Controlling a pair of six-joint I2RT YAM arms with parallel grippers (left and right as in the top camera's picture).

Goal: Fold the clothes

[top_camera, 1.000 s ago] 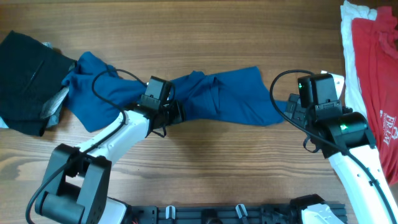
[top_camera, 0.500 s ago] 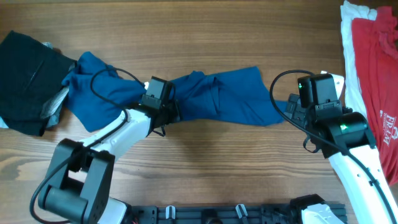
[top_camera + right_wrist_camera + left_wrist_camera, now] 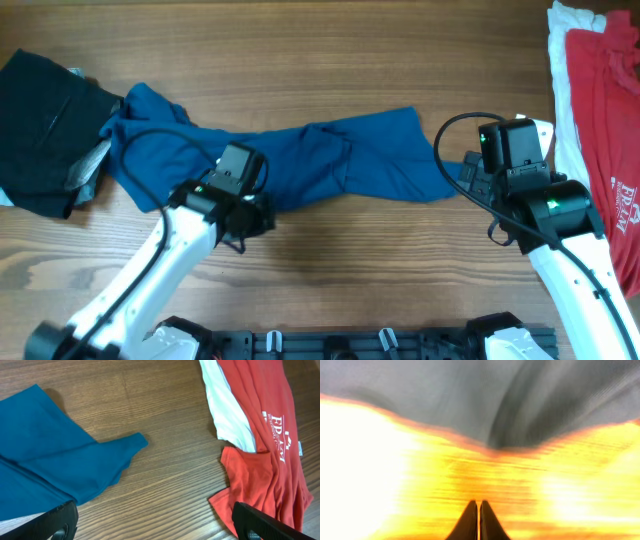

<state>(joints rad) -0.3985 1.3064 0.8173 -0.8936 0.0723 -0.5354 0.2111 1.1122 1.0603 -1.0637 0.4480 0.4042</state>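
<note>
The blue shirt (image 3: 330,160) lies stretched across the table's middle, from the black cloth at the left to the right gripper. My left gripper (image 3: 260,213) is at the shirt's near edge. Its wrist view is blurred: the jaws (image 3: 479,520) are shut over bare wood, nothing shows between them, and the shirt (image 3: 520,400) lies just ahead. My right gripper (image 3: 160,525) stands wide open over bare wood between a blue sleeve tip (image 3: 125,447) and the red tee (image 3: 265,435). The red tee (image 3: 610,100), with white lettering, lies on a white garment (image 3: 565,90) at the far right.
A black garment (image 3: 45,120) with a bit of grey cloth (image 3: 92,172) lies at the far left, overlapping the shirt's end. The table's near edge (image 3: 350,335) carries the arm bases.
My left arm has drawn back toward the near edge and its jaws have shut. The shirt's bunched middle now lies flatter and more spread. The right arm has not moved.
</note>
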